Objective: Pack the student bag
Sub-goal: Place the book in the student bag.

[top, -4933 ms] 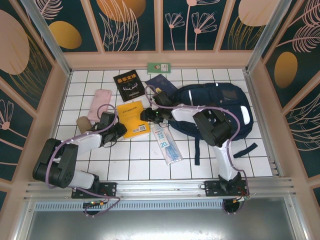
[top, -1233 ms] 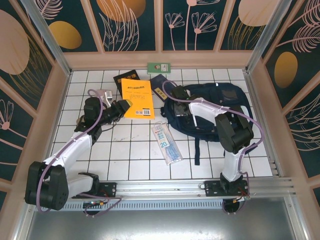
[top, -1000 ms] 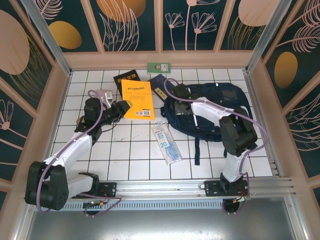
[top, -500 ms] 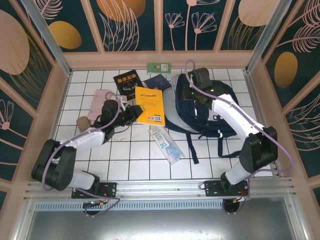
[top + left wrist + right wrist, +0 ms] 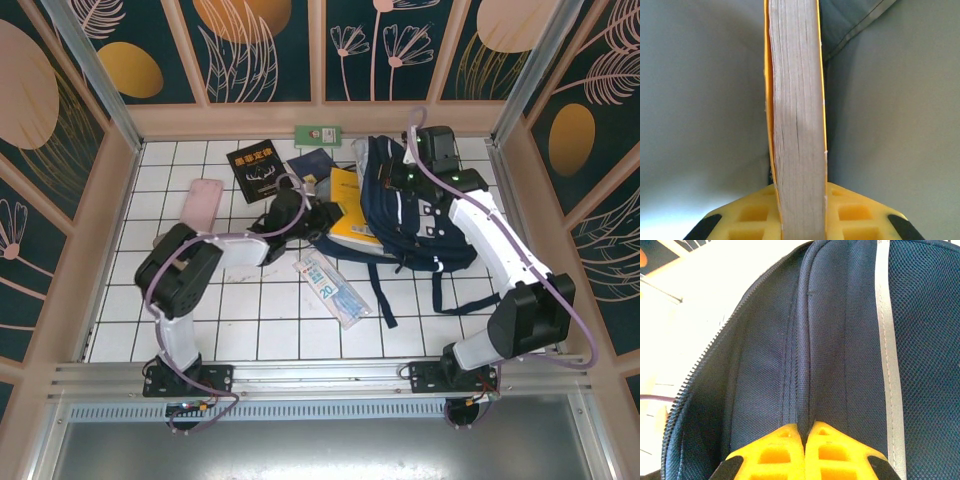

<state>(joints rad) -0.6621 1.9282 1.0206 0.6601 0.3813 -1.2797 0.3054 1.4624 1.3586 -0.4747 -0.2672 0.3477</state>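
Note:
The student bag [image 5: 420,215], dark navy with white reflective stripes, lies at the right back of the table with its mouth held up toward the left. My right gripper [image 5: 398,180] is shut on a ridge of the bag's navy fabric [image 5: 840,340] beside the zipper; in the right wrist view the gripper [image 5: 803,432] pinches this fold. My left gripper [image 5: 323,214] is shut on a thick yellow book [image 5: 350,205] that sits partly inside the bag's opening. In the left wrist view the gripper [image 5: 800,212] grips the book's page edge [image 5: 796,110], with grey lining on both sides.
A black book [image 5: 259,170] and a dark blue notebook [image 5: 312,165] lie at the back. A pink pouch [image 5: 203,203] is at the left. A clear plastic packet [image 5: 333,288] lies in front of the bag. Black straps [image 5: 437,290] trail toward the near edge.
The left gripper has carried the yellow book rightward into the bag's mouth. The right gripper has pulled the bag's upper edge up and toward the back right.

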